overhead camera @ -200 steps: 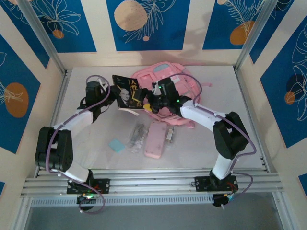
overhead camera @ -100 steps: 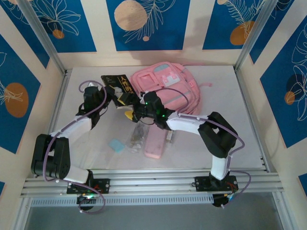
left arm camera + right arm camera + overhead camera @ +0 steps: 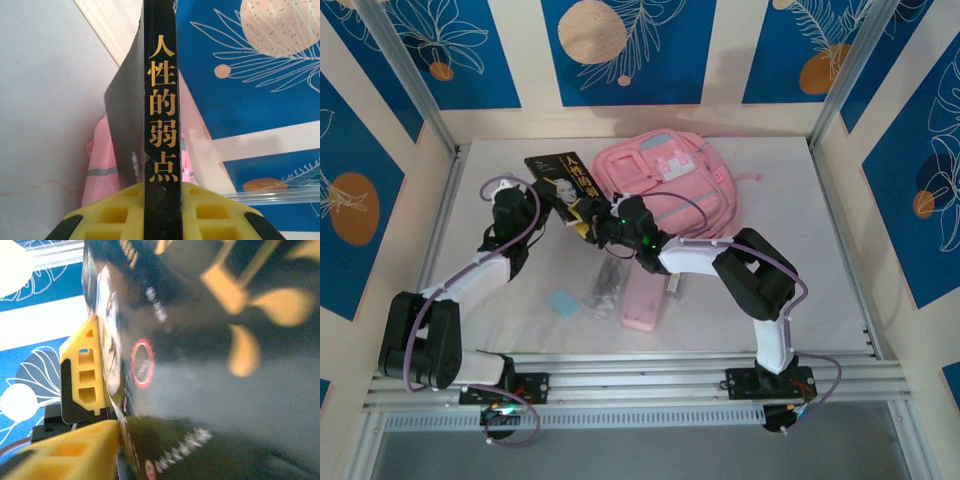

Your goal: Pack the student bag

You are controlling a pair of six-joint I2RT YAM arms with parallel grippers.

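The pink student bag (image 3: 672, 178) lies flat at the back middle of the table, and a strip of it (image 3: 102, 170) shows behind the book. A black book (image 3: 558, 176) with gold characters hangs left of the bag, above the table. My left gripper (image 3: 556, 203) is shut on the book's lower spine (image 3: 162, 125), with a yellow finger (image 3: 112, 215) on each side. My right gripper (image 3: 590, 223) reaches in from the right and is closing on the book's near corner. The dark cover (image 3: 210, 365) is beside its two visible yellow fingers.
A flat pink pencil case (image 3: 642, 292) lies near the front middle, with a small white item (image 3: 673, 283) beside it. Left of it are a bundle of metal clips (image 3: 605, 285) and a light blue pad (image 3: 562, 303). Aluminium posts and patterned walls surround the table.
The book has moved left, off the bag's edge, and turned flatter. The right gripper followed it leftward across the table. The left arm drew back to the left.
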